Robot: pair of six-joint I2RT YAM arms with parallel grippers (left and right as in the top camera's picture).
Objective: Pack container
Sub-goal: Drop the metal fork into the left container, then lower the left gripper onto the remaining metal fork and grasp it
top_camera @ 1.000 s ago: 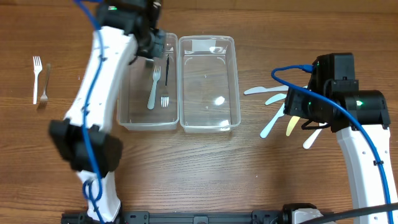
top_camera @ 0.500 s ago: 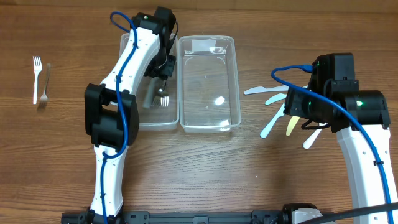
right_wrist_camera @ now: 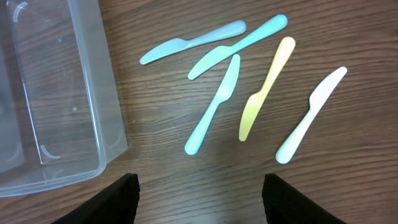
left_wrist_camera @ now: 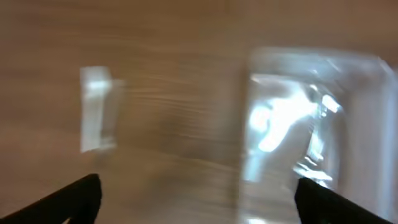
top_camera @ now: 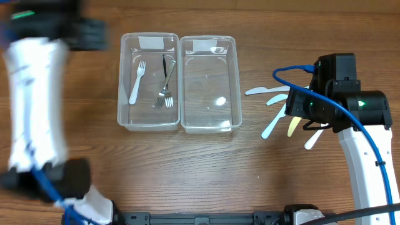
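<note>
Knives, five plastic ones, lie on the desk just ahead of the right pincer, which gapes empty. Their long axes slant, with the empty container beside them. That pincer is much the nearer. Left pincer looks spread and empty, though blur hides what lies below it. Forks sit in the other container.

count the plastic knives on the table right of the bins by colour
light blue knives: 3
yellow knife: 1
white knife: 1
total: 5
</note>
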